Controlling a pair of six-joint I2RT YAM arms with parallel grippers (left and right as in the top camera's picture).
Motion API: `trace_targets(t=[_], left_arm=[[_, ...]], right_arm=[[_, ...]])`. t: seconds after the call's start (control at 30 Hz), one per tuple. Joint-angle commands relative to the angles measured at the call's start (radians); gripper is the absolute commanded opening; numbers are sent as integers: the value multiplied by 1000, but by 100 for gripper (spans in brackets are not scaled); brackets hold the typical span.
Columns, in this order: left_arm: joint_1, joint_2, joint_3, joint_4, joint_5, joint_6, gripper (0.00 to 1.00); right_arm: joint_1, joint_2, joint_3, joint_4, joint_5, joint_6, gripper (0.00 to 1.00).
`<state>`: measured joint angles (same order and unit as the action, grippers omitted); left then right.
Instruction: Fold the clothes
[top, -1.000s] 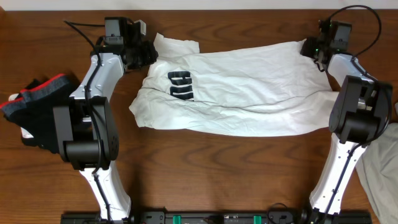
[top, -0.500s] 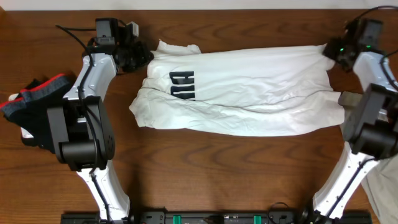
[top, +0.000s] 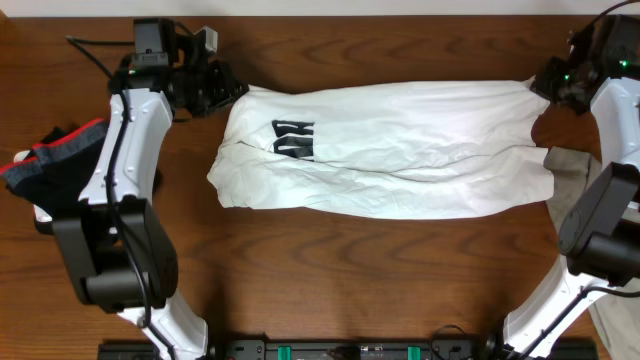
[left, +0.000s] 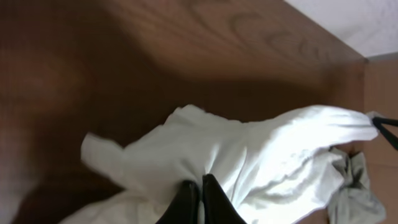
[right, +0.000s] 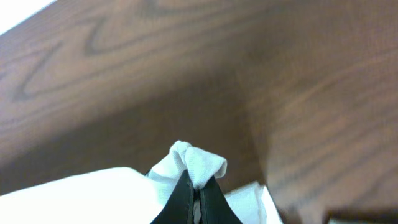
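White T-shirt (top: 400, 150) is stretched sideways, its far edge held up off the wooden table (top: 350, 260) by both grippers and its near part still lying on it. Its navy lettering (top: 292, 140) is toward the table's left and too crumpled to read. Left gripper (left: 200, 198) is pinched tight on the shirt's corner at the table's far left. Right gripper (right: 197, 194) is clamped on a small bunch of the shirt at the far right. A dark red-trimmed garment (top: 50, 170), maybe shorts, sits at the table's left edge.
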<state>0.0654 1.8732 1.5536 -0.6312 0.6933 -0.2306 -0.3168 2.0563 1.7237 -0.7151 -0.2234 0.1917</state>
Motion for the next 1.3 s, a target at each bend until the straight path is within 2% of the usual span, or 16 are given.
trace_targets(t=[0.0,0.23,0.43,0.63,1.0,1.1,1.17,1.27], left_arm=[[10,-11,2,-76,-2,5,6],[16,-10,2,-230,-117,93,6],[30,-11,2,-328,-172,100,6],[30,-10,-4,-437,-209,99,6],[30,-10,-32,-480,-209,100,6],[30,-10,-32,-491,-209,100,6],[30,-10,-32,-505,-209,100,6],[30,-10,-32,-538,-209,100,6]], right_arm=[[-6,-52,3,-50,12,-19,1],[-8,-63,3,-221,136,-32,1],[-30,-63,3,-333,242,-32,1],[-43,-63,2,-386,287,-32,1],[-44,-63,0,-404,287,-32,2],[-44,-63,0,-427,297,-32,13],[-45,-63,0,-445,318,-33,17],[-58,-63,-3,-460,351,-32,29]])
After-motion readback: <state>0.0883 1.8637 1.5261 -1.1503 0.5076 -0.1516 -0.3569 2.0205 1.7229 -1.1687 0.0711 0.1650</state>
